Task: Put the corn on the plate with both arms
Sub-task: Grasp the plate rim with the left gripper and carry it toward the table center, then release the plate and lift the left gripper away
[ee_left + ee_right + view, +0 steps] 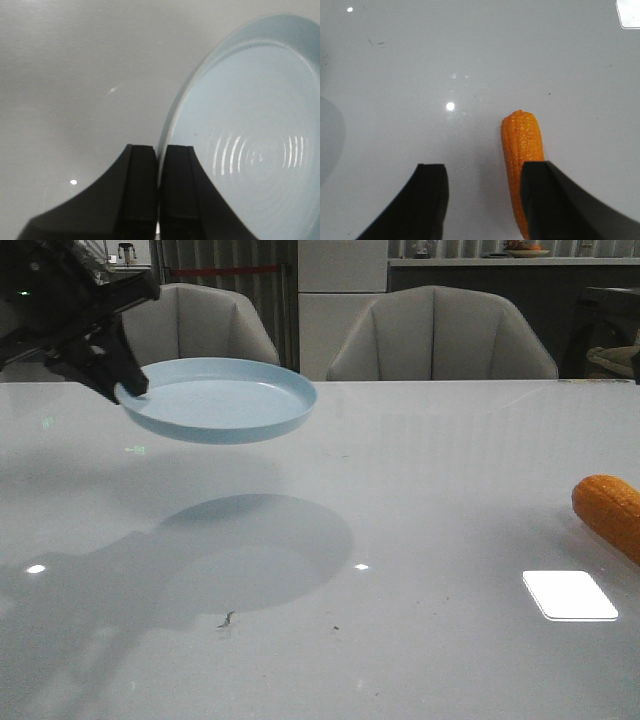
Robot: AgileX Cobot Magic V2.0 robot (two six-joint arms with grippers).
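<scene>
My left gripper (133,388) is shut on the rim of the pale blue plate (225,395) and holds it in the air over the far left of the table, its shadow on the surface below. In the left wrist view the fingers (140,190) pinch the plate's edge (250,125). The orange corn (610,512) lies on the table at the right edge. In the right wrist view my right gripper (482,175) is open above the table, and the corn (520,145) lies partly under one finger (545,195), not gripped.
The white glossy table (400,470) shows a bright light patch (570,594) at the front right. Two grey chairs (440,335) stand behind the far edge.
</scene>
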